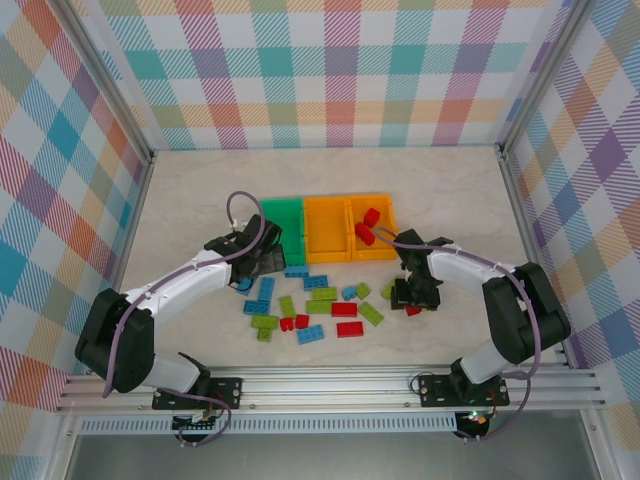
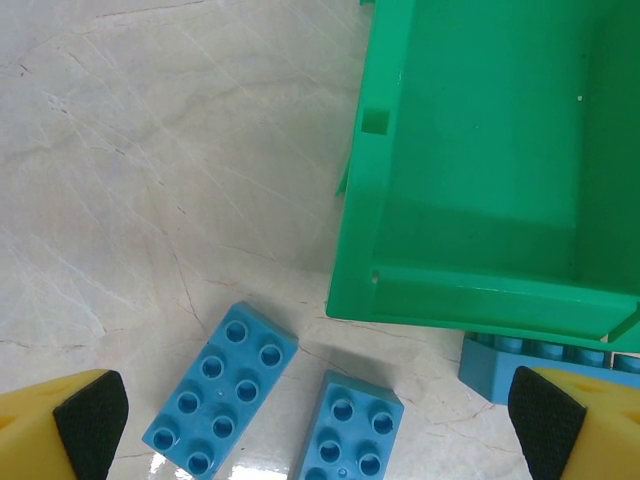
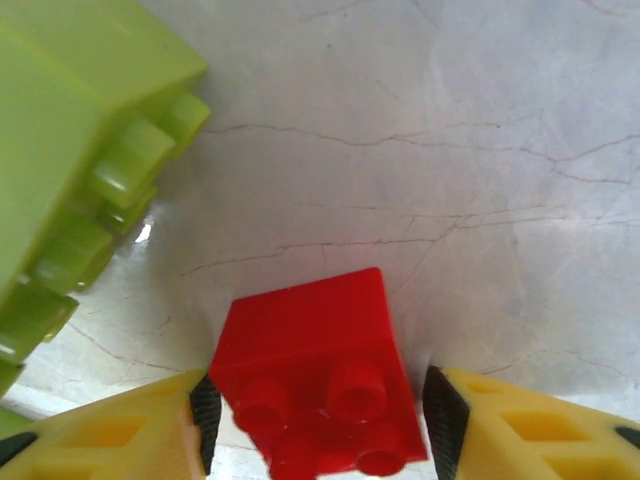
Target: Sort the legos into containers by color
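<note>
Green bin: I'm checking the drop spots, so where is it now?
In the top view the green bin sits mid-table at the left end of the bin row, beside an orange bin, with the left gripper at its near edge.

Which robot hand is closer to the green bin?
Left. The left hand hovers by the green bin's near corner, above blue legos. The right hand is off on the other side, near the orange bins, straddling a red lego.

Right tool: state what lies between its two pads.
A red lego sits between the pads of the right tool, seen in the right wrist view. Whether they grip it is unclear.
</note>
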Robot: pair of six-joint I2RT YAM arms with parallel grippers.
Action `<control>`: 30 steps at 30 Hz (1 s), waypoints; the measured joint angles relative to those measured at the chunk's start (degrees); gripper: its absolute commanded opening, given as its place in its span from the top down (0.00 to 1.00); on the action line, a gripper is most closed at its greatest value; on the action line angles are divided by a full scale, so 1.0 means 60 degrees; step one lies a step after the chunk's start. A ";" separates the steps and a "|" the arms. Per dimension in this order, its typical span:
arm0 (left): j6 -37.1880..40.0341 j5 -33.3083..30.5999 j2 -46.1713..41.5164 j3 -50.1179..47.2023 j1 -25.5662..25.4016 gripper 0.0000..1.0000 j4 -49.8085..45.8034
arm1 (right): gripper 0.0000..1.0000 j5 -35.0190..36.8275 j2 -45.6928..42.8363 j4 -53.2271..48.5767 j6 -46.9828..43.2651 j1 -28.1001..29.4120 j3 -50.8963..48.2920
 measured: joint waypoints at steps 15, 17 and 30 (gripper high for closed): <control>-0.0007 -0.0109 -0.0004 0.0000 0.0000 0.00 0.0029 | 0.70 0.0025 -0.0372 -0.0091 0.0918 0.0000 0.0047; -0.0007 -0.0109 -0.0007 -0.0007 0.0000 0.00 0.0047 | 0.69 0.0025 -0.0692 -0.0229 0.1027 0.0000 0.0208; -0.0011 -0.0295 -0.0368 -0.0066 0.0000 0.00 0.0051 | 0.69 -0.0761 0.0197 -0.0346 0.1035 0.0000 0.4197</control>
